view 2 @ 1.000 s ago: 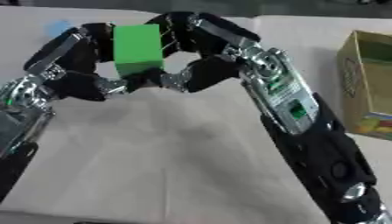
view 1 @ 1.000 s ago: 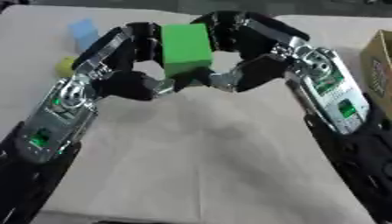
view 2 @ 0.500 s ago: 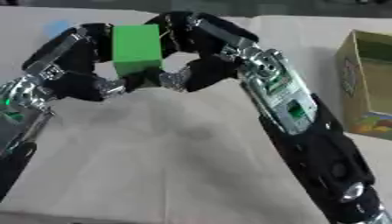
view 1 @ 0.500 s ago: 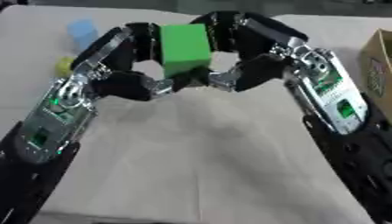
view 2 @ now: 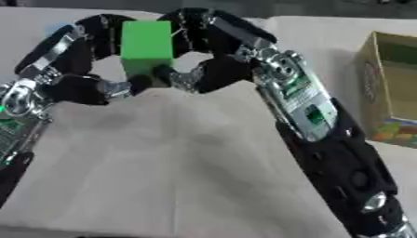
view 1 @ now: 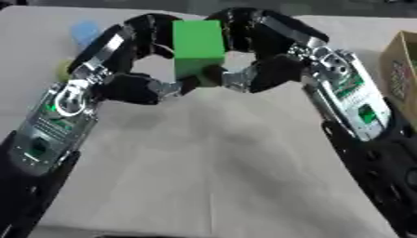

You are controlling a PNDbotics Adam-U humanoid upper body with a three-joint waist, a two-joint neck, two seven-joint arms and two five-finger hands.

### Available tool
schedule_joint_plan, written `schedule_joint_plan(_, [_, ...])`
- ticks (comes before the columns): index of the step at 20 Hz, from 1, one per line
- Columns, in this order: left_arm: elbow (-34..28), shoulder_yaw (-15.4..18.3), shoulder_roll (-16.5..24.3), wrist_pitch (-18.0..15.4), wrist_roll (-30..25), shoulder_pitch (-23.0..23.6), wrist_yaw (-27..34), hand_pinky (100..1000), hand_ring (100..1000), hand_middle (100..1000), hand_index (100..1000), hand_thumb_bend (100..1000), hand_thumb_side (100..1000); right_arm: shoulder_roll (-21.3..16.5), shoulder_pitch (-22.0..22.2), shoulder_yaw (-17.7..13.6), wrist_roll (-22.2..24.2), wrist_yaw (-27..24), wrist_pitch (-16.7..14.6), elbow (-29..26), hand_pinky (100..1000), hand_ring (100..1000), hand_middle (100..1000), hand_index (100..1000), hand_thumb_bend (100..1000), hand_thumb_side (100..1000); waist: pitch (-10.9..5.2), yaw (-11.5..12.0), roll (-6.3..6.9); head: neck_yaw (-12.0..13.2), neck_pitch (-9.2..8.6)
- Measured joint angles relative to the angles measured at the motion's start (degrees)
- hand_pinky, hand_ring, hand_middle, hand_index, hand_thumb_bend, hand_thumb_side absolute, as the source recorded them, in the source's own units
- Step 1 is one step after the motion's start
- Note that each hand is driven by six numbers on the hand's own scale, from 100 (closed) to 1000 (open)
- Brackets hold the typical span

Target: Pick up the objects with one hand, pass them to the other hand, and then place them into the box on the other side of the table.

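Note:
A bright green block (view 1: 198, 46) hangs upright above the middle of the table. My left hand (view 1: 134, 69) curls round it from the left, fingers behind it and thumb at the front of its lower part. My right hand (view 1: 265, 53) curls round it from the right in the same way, its thumb meeting the block's bottom corner. Both hands touch the block. The cardboard box (view 2: 391, 88) stands open at the table's right edge.
A blue object (view 1: 84, 31) and a yellow-green one (view 1: 63, 69) lie at the far left of the table, partly behind my left arm. The pale tablecloth (view 1: 211, 162) spreads in front of the hands.

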Motion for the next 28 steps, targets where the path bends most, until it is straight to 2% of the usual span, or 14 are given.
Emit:
schedule_joint_plan(6, [0.08,1.33,1.02,-1.14,1.49,0.85,-1.86,759,738,642,837,701,115,-0.94,0.69,-0.90,-0.60,-0.03,-0.42,-0.01,765,690,546,562,250,100,0.00,0.02,0.00,-0.47,0.00])
schedule_joint_plan(13, [-0.49,3.80,3.81,-2.27,2.94,2.65,-1.17,745,722,622,825,643,100,-3.49,2.76,-2.62,-1.97,-0.42,-0.86,-0.05,766,691,548,564,251,100,0.00,-0.15,0.00,-1.52,0.00])
schedule_joint_plan(14, [-0.53,4.15,4.31,-2.32,3.18,2.92,-0.91,743,718,618,823,606,100,-4.00,3.23,-3.00,-2.23,-0.50,-0.90,-0.06,766,692,550,565,215,100,0.00,-0.17,0.00,-1.76,0.00])
schedule_joint_plan(15, [-0.54,4.49,4.85,-2.35,3.47,3.23,-0.57,741,715,615,822,630,100,-4.55,3.74,-3.40,-2.50,-0.59,-0.96,-0.09,767,692,550,567,254,100,0.00,-0.22,0.00,-2.00,0.00])
schedule_joint_plan(17, [-0.65,5.12,5.83,-2.44,3.99,3.77,0.15,737,706,611,817,604,100,-5.85,4.86,-4.32,-3.09,-0.92,-1.14,-0.24,768,694,555,572,262,100,0.00,-0.32,0.00,-2.40,0.00])
schedule_joint_plan(28, [-2.00,8.46,10.54,-2.74,7.56,7.05,2.76,723,671,582,798,534,100,-15.49,12.08,-11.69,-9.77,-1.73,-3.77,-1.05,766,694,557,573,269,100,0.00,-1.12,0.00,-3.15,-0.02])
